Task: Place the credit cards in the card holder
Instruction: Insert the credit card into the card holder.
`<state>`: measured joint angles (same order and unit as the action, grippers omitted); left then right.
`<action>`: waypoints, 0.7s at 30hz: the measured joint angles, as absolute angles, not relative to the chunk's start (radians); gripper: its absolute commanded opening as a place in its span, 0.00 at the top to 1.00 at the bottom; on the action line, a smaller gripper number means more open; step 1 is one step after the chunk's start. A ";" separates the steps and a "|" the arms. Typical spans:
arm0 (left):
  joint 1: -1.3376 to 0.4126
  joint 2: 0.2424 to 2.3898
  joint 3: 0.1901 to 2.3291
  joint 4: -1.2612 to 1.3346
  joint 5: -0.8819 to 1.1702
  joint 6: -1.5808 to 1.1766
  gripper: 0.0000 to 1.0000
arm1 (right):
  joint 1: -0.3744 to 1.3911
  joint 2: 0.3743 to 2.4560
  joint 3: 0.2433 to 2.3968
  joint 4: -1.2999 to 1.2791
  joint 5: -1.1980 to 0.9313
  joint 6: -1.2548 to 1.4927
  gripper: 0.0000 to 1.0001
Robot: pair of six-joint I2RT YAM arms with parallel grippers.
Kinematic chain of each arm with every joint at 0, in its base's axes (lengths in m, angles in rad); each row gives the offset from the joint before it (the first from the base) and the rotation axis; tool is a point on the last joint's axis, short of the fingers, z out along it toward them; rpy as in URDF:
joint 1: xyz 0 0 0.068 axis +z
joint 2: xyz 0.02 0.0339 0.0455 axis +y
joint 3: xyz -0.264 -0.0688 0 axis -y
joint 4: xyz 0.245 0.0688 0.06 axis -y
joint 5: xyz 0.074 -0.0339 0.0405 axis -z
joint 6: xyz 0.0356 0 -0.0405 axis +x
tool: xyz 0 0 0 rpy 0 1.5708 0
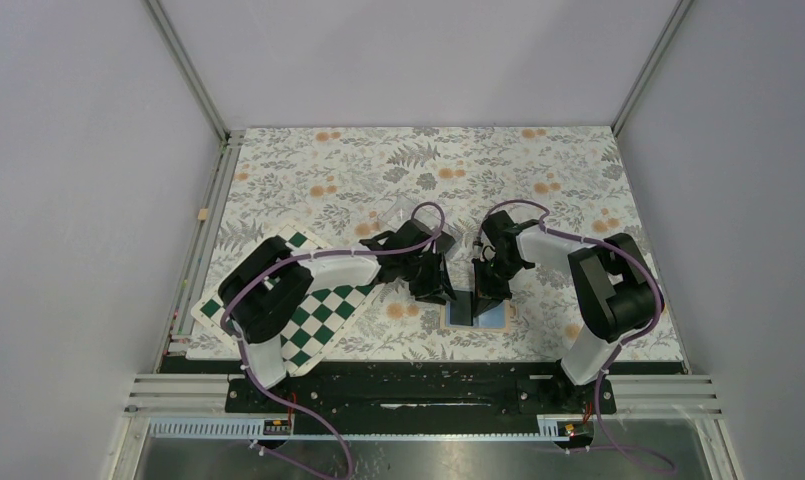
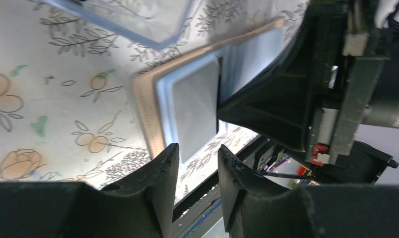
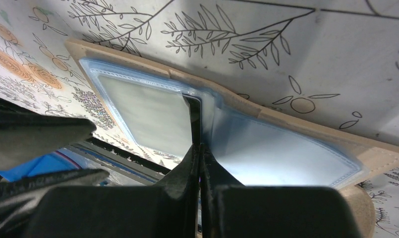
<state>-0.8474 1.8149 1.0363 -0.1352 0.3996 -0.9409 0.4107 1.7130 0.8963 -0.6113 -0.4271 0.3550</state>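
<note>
The card holder (image 3: 286, 153) lies open and flat on the desk (image 1: 378, 160), lining upward, toward 6 o'clock of the patterned surface and close to the arms' bases. Spread like this, its pocket mouths can be reached from the fold. A grey credit card (image 2: 195, 111) sits in the pocket on the half toward 9 o'clock in the top view, framed by the light blue lining.

The right fingers (image 3: 187, 171) are pressed fully together, tips down at the fold, right at that pocket's mouth and against the card's inner edge. Closed like this they seem to offer a narrow, stiff tip for seating the card. Whether they pinch the edge or only push it I cannot tell.

The left fingers (image 2: 162, 173) hover partway apart with nothing between them, just beside the holder at its 10 o'clock, probably placed to steady it or stop it sliding. The chequered board (image 1: 323, 310) lies well apart at 9 o'clock. I judge this card nearly home; another card shows in the clear box by the left gripper.
</note>
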 measured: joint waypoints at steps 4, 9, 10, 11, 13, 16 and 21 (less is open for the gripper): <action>-0.859 1.809 1.042 -0.110 0.405 -0.943 0.65 | 0.411 1.715 0.899 -0.614 -0.427 0.355 1.00; -0.863 1.817 1.045 -0.102 0.411 -0.944 0.65 | 0.411 1.716 0.899 -0.615 -0.427 0.355 1.00; -0.863 1.823 1.048 -0.100 0.412 -0.946 0.65 | 0.411 1.716 0.899 -0.615 -0.427 0.355 1.00; -0.863 1.829 1.048 -0.098 0.412 -0.947 0.65 | 0.411 1.717 0.899 -0.615 -0.427 0.355 1.00; -0.863 1.842 1.049 -0.095 0.412 -0.947 0.65 | 0.411 1.718 0.900 -0.616 -0.428 0.355 1.00; -0.865 1.860 1.049 -0.095 0.412 -0.949 0.67 | 0.411 1.718 0.900 -0.616 -0.428 0.355 1.00; -0.865 1.876 1.053 -0.093 0.416 -0.954 0.78 | 0.411 1.719 0.900 -0.617 -0.429 0.355 1.00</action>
